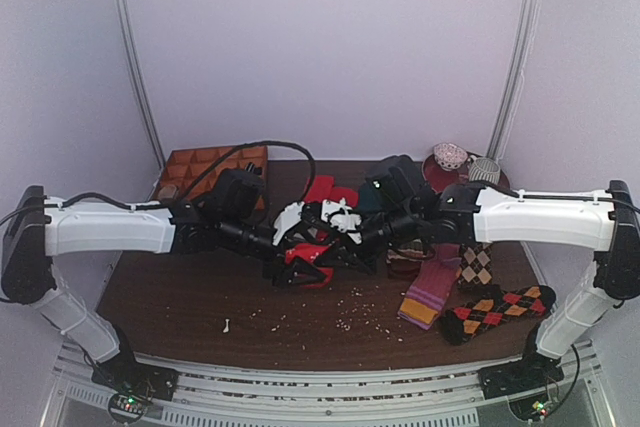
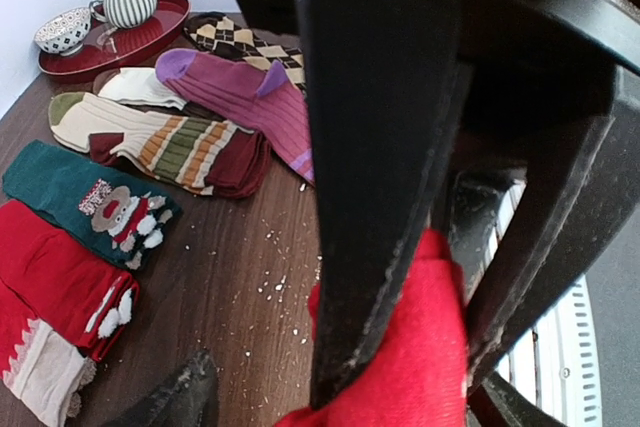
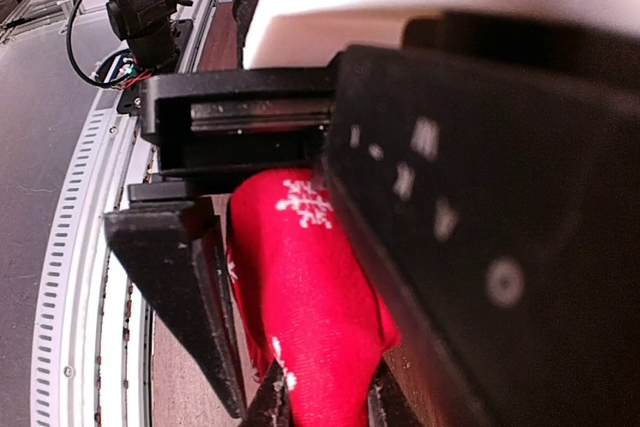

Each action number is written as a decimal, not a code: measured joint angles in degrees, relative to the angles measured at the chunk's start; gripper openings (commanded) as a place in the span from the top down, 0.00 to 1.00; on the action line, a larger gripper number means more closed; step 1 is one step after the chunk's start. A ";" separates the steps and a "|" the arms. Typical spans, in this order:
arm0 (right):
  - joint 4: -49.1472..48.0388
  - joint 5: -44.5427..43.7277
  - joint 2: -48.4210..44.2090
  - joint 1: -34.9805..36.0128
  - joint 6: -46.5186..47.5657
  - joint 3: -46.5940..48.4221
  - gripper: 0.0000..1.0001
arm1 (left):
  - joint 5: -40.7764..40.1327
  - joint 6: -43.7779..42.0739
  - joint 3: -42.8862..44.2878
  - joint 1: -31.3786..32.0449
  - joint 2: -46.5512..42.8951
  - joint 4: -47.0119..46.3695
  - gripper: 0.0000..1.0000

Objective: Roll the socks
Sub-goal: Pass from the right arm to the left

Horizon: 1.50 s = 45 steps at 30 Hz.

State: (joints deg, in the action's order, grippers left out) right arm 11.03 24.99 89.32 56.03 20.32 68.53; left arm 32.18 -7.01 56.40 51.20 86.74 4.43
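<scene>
The socks, a bunched red roll, sit mid-counter between the two arms. The right hand is pinched narrow on the roll. The left hand is closed on it too. Even with two pinches holding, the springy fabric may unwind. A left finger could also snag a fold and drag the roll loose.
</scene>
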 measured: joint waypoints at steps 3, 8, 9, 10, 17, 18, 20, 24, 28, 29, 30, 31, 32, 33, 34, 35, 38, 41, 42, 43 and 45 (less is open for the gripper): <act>-0.02 -0.31 0.02 -0.02 -0.33 0.00 1.00 | -0.70 0.00 0.04 0.00 -0.20 0.39 0.09; -1.05 -0.52 0.50 -0.11 -1.40 0.00 1.00 | -7.06 0.48 -1.40 -0.04 -4.76 2.62 0.02; -1.60 -0.50 0.59 -0.11 -1.66 0.00 1.00 | -9.01 0.79 -1.97 -0.13 -6.60 3.39 0.02; -2.01 -0.55 0.61 -0.13 -2.19 0.00 1.00 | -10.86 1.01 -2.51 -0.28 -8.39 3.78 0.02; -3.19 -6.08 3.08 -3.91 -10.43 -1.11 1.00 | -16.94 1.09 -3.39 0.55 -18.18 2.93 0.02; -3.45 -6.69 3.26 -4.28 -11.54 -1.38 1.00 | -17.27 1.33 -3.39 0.57 -18.88 2.95 0.02; -4.44 -7.89 3.34 -4.72 -13.90 -1.79 1.00 | -18.08 2.19 -3.45 0.55 -20.17 2.93 0.02; -10.12 -8.50 3.32 -4.96 -19.26 -2.45 1.00 | -17.99 6.47 -4.70 0.48 -24.11 0.87 0.53; -19.71 -8.66 2.82 -4.96 -25.35 -5.03 1.00 | -17.18 11.54 -5.57 0.44 -25.22 -2.05 0.61; -21.38 -8.81 2.54 -4.94 -26.49 -5.62 1.00 | -17.07 12.85 -5.88 0.33 -25.22 -2.60 0.63; -23.67 -9.16 2.12 -4.96 -27.65 -6.49 1.00 | -16.94 14.34 -6.47 0.09 -25.22 -3.52 0.67; -25.79 -9.42 1.60 -4.96 -28.57 -7.34 1.00 | -16.90 15.89 -7.23 -0.22 -25.24 -4.44 0.68; -27.91 -9.64 1.01 -4.96 -29.83 -8.17 1.00 | -16.81 17.44 -8.07 -0.55 -25.24 -5.20 0.68; -29.99 -9.84 0.46 -4.96 -30.49 -8.90 1.00 | -16.70 18.82 -8.94 -0.92 -25.24 -5.86 0.68; -32.70 -10.23 -0.26 -4.96 -31.52 -9.75 1.00 | -16.63 19.74 -9.51 -1.14 -25.24 -6.12 0.68; -33.83 -10.34 -0.55 -4.96 -31.95 -10.03 1.00 | -16.50 20.96 -10.05 -1.49 -25.24 -6.47 0.64; -38.49 -10.40 -1.25 -4.96 -33.24 -10.84 1.00 | -16.15 23.80 -10.99 -2.16 -25.18 -8.04 0.53; -41.75 -9.88 -1.27 -4.96 -34.32 -10.95 1.00 | -15.93 26.73 -11.39 -2.58 -24.46 -10.54 0.49; -42.56 -9.55 -1.27 -4.94 -34.56 -10.95 1.00 | -15.93 27.54 -11.58 -2.69 -24.22 -11.30 0.49; -43.25 -9.33 -1.25 -4.90 -34.84 -10.97 1.00 | -15.96 28.59 -11.98 -2.84 -23.98 -12.55 0.49; -44.44 -9.14 -1.25 -4.70 -35.28 -11.17 1.00 | -16.09 30.18 -12.68 -3.17 -23.56 -14.40 0.48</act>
State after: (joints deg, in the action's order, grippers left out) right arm -33.41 15.86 88.07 51.33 -14.96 57.36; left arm 16.10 23.18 43.72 48.03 63.18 -9.98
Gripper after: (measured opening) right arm 0.164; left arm 0.510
